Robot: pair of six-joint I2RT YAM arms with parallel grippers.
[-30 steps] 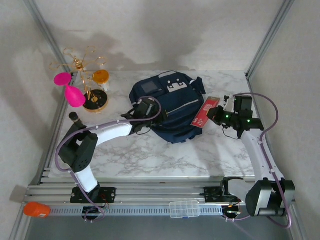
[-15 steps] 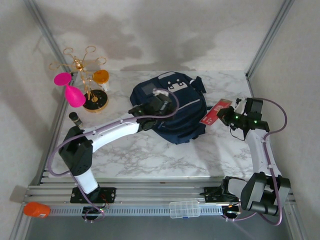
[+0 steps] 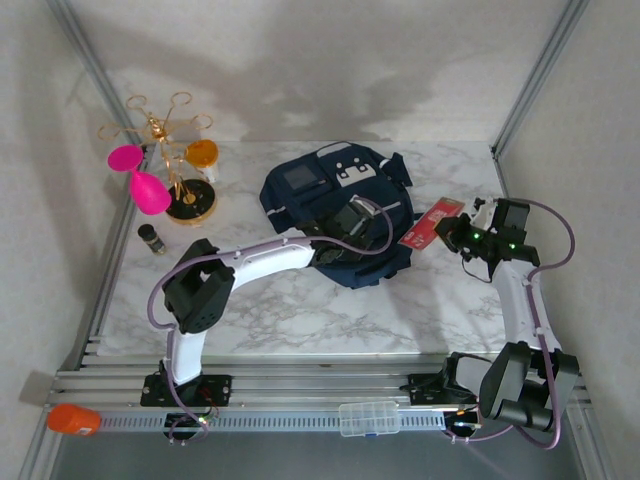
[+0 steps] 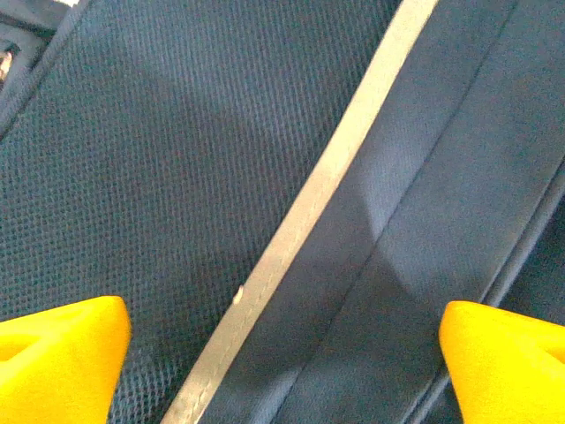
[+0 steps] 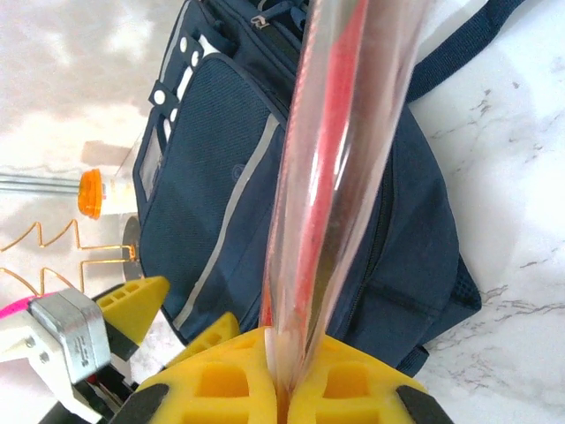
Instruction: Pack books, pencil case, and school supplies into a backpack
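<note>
The navy backpack [image 3: 335, 195] with white trim lies flat at the middle back of the marble table. My left gripper [image 3: 352, 222] hovers low over its right half, open, with nothing between its yellow fingers [image 4: 57, 353]. A white trim stripe and mesh of the backpack [image 4: 177, 177] lie just beneath them. My right gripper [image 3: 462, 232] is shut on the end of a flat clear-and-red pencil case [image 3: 432, 222], held off the table just right of the backpack. In the right wrist view the pencil case [image 5: 340, 159] rises from the jaws over the backpack [image 5: 221, 177]. The books are out of view.
A gold wire stand [image 3: 170, 160] with a pink glass is at the back left, an orange-lidded jar beside it. A small dark bottle [image 3: 151, 239] stands near the left edge. A clear compartment box [image 3: 368, 418] and an orange object [image 3: 73, 418] sit on the front rail.
My left arm has reached further right across the backpack and its jaws have opened wider. The right gripper carried the pencil case a little right, away from the backpack, then held still.
</note>
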